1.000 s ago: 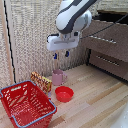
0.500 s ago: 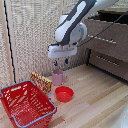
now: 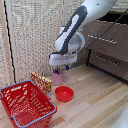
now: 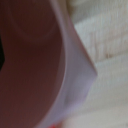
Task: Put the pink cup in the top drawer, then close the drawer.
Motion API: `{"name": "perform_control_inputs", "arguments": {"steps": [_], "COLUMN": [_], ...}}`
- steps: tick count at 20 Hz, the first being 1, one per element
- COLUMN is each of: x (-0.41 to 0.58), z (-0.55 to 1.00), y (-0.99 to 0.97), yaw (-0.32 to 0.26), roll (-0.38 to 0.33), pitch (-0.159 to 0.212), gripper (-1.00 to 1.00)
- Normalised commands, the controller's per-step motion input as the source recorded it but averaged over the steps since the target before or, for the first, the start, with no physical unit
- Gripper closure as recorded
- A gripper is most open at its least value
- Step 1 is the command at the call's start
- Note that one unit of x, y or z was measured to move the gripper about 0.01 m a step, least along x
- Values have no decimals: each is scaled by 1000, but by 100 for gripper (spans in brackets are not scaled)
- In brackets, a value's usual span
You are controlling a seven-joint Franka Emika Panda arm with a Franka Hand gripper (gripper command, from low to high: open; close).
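My pincer (image 3: 60, 69) sits low over the pink mug (image 3: 58, 78), beside the red bowl (image 3: 64, 93) (it's open, not clamped); pink fills my wrist view

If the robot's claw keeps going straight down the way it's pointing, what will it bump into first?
Most likely the pink mug. The claw points down right over it, and the wrist view is filled by the mug's pink wall, so it is already very close. Whether they touch yet can't be told.
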Motion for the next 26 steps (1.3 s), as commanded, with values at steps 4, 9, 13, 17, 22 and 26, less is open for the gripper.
{"name": "perform_control_inputs", "arguments": {"steps": [4,9,13,17,22,26], "x": [453,263,11,0,0,0], "z": [-225,-151,-30,-6,15,242], "y": [-51,0,2,0,0,-4], "yaw": [90,46,-7,0,-33,-45], "roll": [-30,-44,-2,0,0,0], "pitch": [12,32,17,9,3,66], "gripper": [-100,100,100,100,100,100]}}
